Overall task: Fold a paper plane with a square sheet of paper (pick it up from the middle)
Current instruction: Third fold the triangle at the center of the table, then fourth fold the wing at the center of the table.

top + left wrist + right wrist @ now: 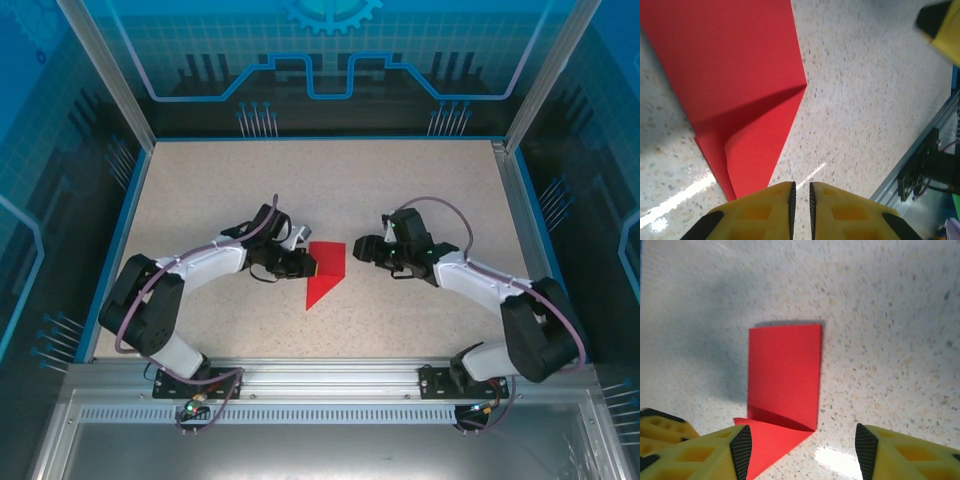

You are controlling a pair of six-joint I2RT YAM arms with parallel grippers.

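The red sheet of paper (326, 272) lies flat in the middle of the speckled table, folded into a rectangle with a pointed flap toward the near edge. In the left wrist view the paper (740, 75) lies ahead and to the left. My left gripper (303, 262) sits at its left edge. The left gripper (800, 186) has its jaws a narrow slit apart with nothing between them. My right gripper (360, 250) hovers just right of the paper. In the right wrist view the right gripper (802, 435) stands partly open, the paper (785, 375) ahead of it, its pointed flap reaching the left pad (742, 450).
A metal rail (320, 375) runs along the table's near edge, also seen as the rail (920, 150) in the left wrist view. Blue patterned walls (320, 60) enclose the table on three sides. Bare speckled tabletop (320, 190) surrounds the paper.
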